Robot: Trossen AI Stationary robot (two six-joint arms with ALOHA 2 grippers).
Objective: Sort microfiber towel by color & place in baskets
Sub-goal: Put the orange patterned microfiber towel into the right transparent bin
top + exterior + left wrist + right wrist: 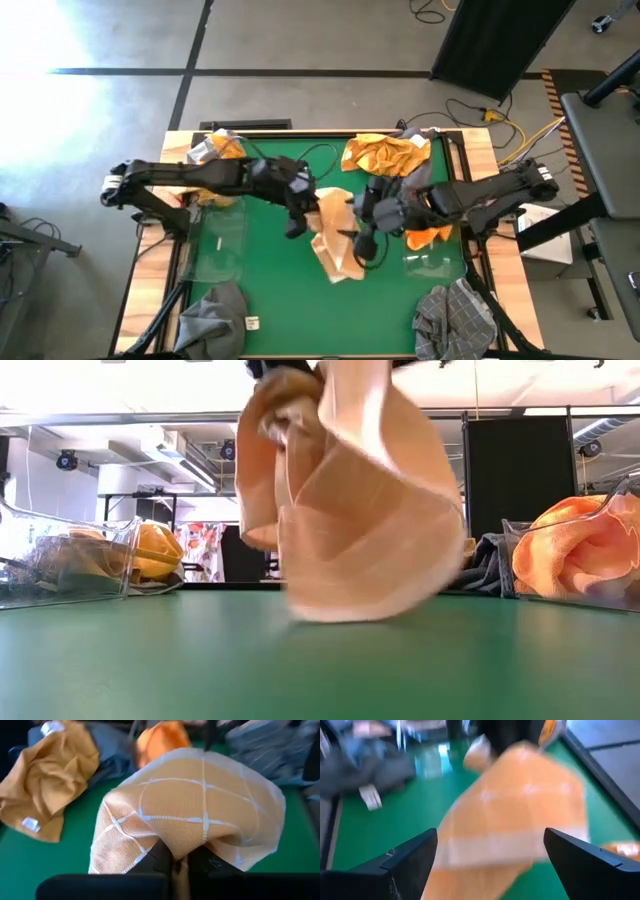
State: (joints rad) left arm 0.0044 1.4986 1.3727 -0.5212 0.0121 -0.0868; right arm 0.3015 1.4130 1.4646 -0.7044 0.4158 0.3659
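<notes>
A peach-orange microfiber towel with white grid lines (335, 238) hangs at mid-table from my left gripper (298, 215), which is shut on it. In the low view the towel (350, 490) hangs down and its lower end meets the green mat. My right gripper (490, 865) is open, its fingers standing wide on either side of the towel without touching it. One see-through basket (218, 245) sits at the table's left. The other basket (432, 258), at the right, has an orange towel (430, 237) at it. My left gripper pinches a bunched fold of the grid towel (172, 855) between its two fingers (160, 862). The cloth billows out beyond the fingertips. It hangs below the gripper, and its lower end (350, 610) rests on the mat.
A heap of orange towels (385, 152) lies at the far edge. Orange and grey cloths (215, 150) sit at the far left corner. Grey towels lie at the near left (215, 315) and near right (455, 315) corners. Open green mat (270, 290) lies toward the near edge.
</notes>
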